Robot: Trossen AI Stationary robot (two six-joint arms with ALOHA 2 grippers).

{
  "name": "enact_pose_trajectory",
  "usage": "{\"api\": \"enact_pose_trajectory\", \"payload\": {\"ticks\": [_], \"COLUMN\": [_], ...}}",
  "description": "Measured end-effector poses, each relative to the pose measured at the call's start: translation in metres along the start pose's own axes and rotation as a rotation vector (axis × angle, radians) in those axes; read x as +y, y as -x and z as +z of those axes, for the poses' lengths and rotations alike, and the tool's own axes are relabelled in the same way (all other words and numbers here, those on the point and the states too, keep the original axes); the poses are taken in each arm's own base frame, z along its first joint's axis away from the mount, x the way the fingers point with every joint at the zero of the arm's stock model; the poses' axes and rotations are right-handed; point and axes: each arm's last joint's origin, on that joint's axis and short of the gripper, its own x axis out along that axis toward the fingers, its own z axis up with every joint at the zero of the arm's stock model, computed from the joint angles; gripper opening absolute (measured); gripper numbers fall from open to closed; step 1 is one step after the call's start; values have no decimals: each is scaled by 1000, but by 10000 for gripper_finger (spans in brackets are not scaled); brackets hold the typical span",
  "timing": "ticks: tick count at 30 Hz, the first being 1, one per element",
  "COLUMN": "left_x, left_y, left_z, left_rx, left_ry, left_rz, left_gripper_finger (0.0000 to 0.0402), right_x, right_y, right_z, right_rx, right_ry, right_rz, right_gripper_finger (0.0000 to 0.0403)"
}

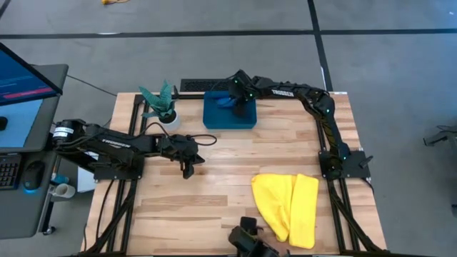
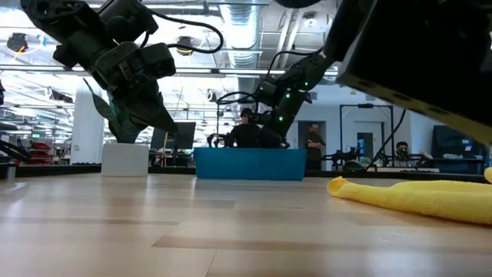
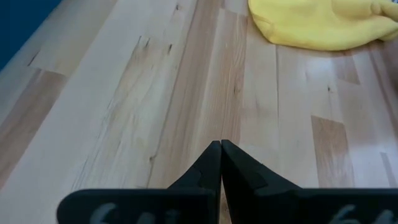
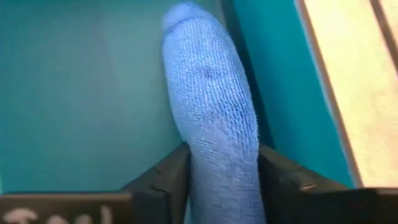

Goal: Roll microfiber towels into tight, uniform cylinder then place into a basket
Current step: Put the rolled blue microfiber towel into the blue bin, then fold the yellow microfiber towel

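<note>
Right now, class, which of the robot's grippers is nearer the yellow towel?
Left. The left gripper hovers over bare table beside the yellow towel; the right gripper is farther off, over the basket.

Table centre (image 1: 228,153) bare, pot (image 1: 168,118) left of basket (image 1: 214,120), yellow towel (image 1: 289,207) blocks front-right, R arm (image 1: 314,100) over back-right edge

- grey concrete floor (image 1: 214,50) with dark seams
- desk with monitor (image 1: 21,78), keyboard, mouse on picture's left of high view
- low view: open hall, ceiling ducts (image 2: 246,31), strip lights, people (image 2: 314,142) standing behind
</note>
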Motion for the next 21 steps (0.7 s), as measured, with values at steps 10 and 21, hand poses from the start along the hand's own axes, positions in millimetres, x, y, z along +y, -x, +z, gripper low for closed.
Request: {"api": "enact_pose_trajectory", "payload": {"ticks": [10, 21], "left_x": [0, 0], "left_y": [0, 0], "left_z": [0, 1], "left_rx": [0, -8], "left_ry": [0, -1], "left_rz": [0, 5], "left_gripper_finger": [2, 2], "right_x": [1, 30], "right_y": [23, 100], "right_z": [5, 20], "right_rx": [11, 29], "right_ry": [5, 53], "right_rz": [-19, 26], "right_gripper_finger": [233, 181]}}
